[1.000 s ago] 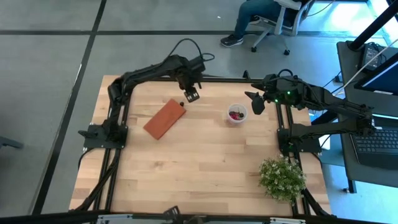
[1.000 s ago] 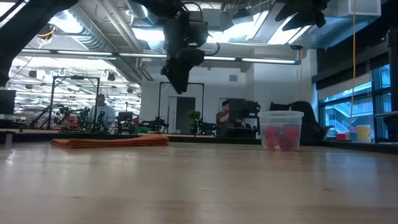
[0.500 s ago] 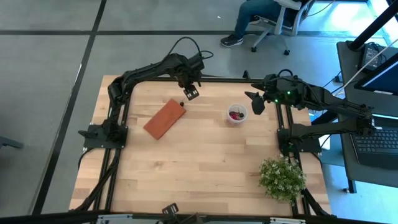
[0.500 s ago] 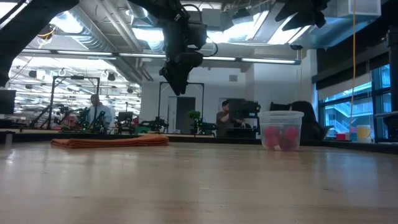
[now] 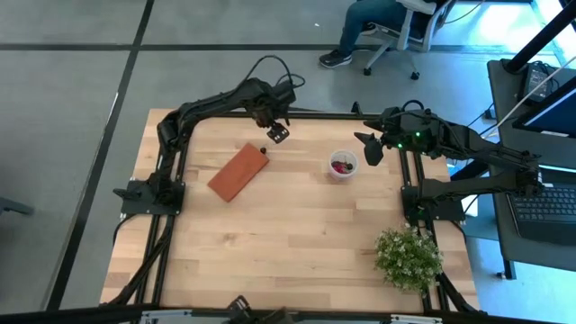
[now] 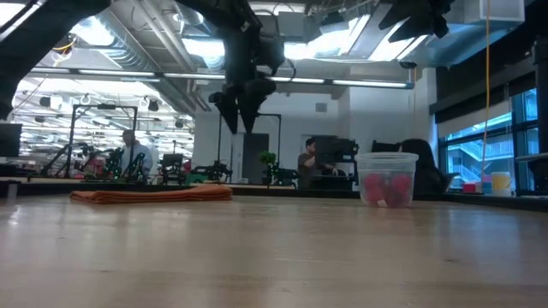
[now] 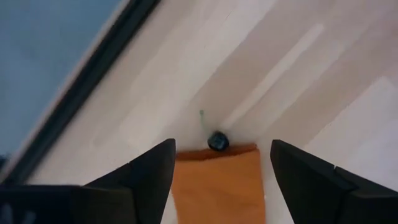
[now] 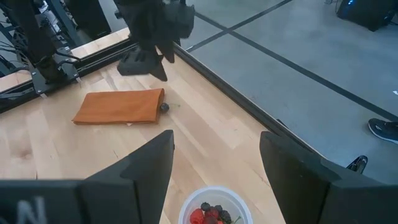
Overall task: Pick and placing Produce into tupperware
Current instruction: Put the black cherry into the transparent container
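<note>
Left gripper [image 5: 277, 134] spread, poised over dark berry [image 7: 217, 141] at cloth's [image 5: 238, 171] 1 o'clock corner for pickup. Right gripper [image 5: 369, 148] spread, idle at cup's [image 5: 342, 166] 2 o'clock.

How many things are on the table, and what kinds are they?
Dark berry loose on the table: 1
Orange cloth: 1
Plastic cup with berries inside, too small to count: 1
Green plant: 1
Total: 4 things, counting the filled cup as one.

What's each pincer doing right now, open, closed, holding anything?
Left pincer: open, empty, above the dark berry.
Right pincer: open, empty, near the cup.
</note>
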`<act>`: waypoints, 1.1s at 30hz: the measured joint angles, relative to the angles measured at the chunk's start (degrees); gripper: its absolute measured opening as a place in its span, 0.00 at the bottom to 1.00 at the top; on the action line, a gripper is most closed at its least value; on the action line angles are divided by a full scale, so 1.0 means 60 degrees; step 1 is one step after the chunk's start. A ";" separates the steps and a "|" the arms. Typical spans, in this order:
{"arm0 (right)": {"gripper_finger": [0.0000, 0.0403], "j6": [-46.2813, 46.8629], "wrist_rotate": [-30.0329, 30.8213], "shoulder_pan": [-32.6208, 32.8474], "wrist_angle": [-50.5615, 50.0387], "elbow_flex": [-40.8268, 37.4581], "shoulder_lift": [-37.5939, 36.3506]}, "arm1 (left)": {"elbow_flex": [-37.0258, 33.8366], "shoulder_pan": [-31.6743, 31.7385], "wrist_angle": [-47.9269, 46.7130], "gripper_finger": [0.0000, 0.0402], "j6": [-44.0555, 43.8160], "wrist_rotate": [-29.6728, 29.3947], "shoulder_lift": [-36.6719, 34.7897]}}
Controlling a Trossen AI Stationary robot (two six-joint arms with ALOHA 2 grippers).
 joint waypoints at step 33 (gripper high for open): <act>0.60 -0.0079 0.0000 -0.0004 -0.0175 0.0000 0.0007 | -0.0891 0.0175 -0.0120 0.60 -0.0811 0.0470 0.2266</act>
